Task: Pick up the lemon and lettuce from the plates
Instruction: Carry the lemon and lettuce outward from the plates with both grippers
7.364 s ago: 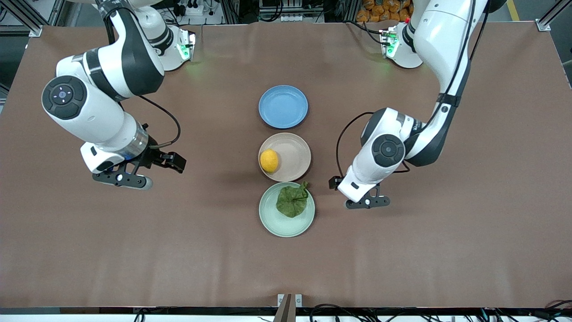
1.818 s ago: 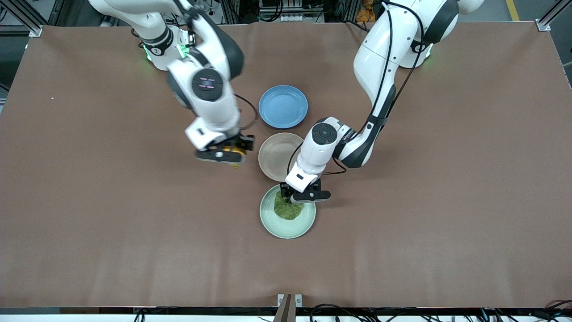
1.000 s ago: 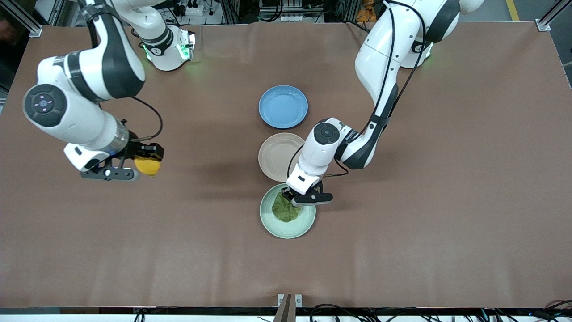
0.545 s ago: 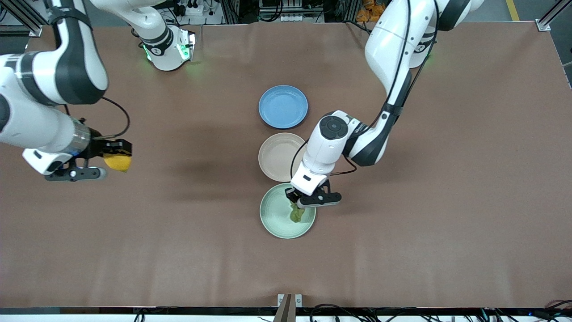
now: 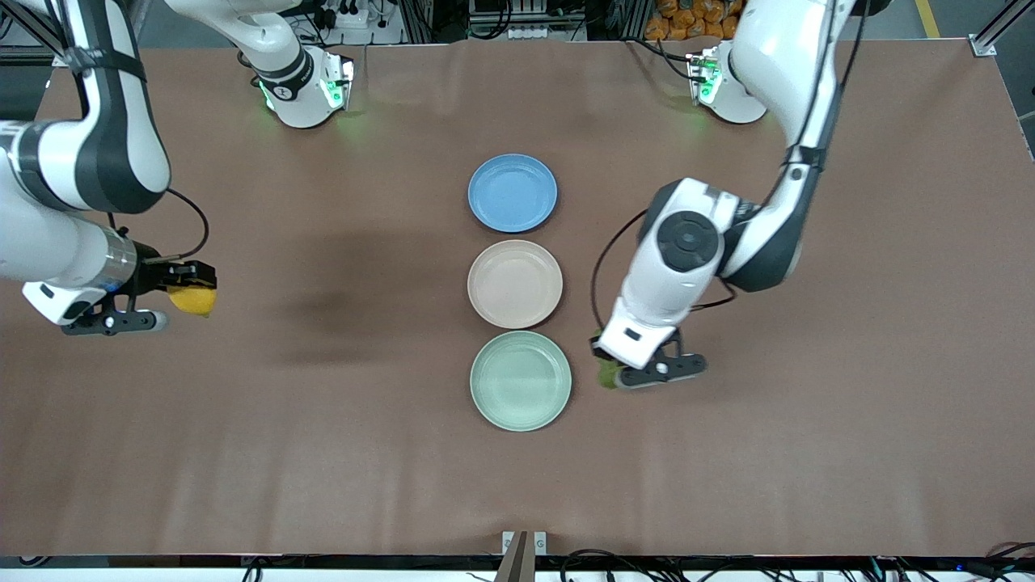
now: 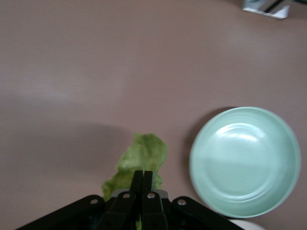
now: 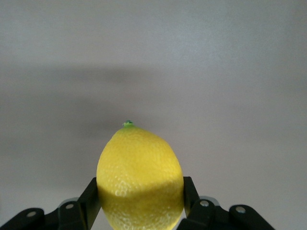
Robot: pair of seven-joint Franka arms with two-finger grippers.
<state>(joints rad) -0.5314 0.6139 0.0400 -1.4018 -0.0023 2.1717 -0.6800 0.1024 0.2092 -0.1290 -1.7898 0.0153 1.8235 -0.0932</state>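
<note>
The yellow lemon [image 5: 194,301] [image 7: 139,179] hangs in my right gripper [image 5: 187,295] [image 7: 140,194], which is shut on it above bare table near the right arm's end. My left gripper [image 5: 608,373] [image 6: 142,178] is shut on the green lettuce [image 5: 606,377] [image 6: 140,160], which dangles over the table beside the mint green plate [image 5: 521,380] [image 6: 245,161], toward the left arm's end. The beige plate [image 5: 515,284] and the mint green plate both lie bare.
A blue plate [image 5: 513,192] lies bare in line with the other two plates, farthest from the front camera. The brown table mat [image 5: 323,453] spreads around the plates. The left arm's elbow [image 5: 687,242] hangs above the mat beside the beige plate.
My left gripper lifted the lettuce off the mint green plate and carried it toward the left arm's end. My right gripper lifted the lemon off the beige plate and carried it well toward the right arm's end.
</note>
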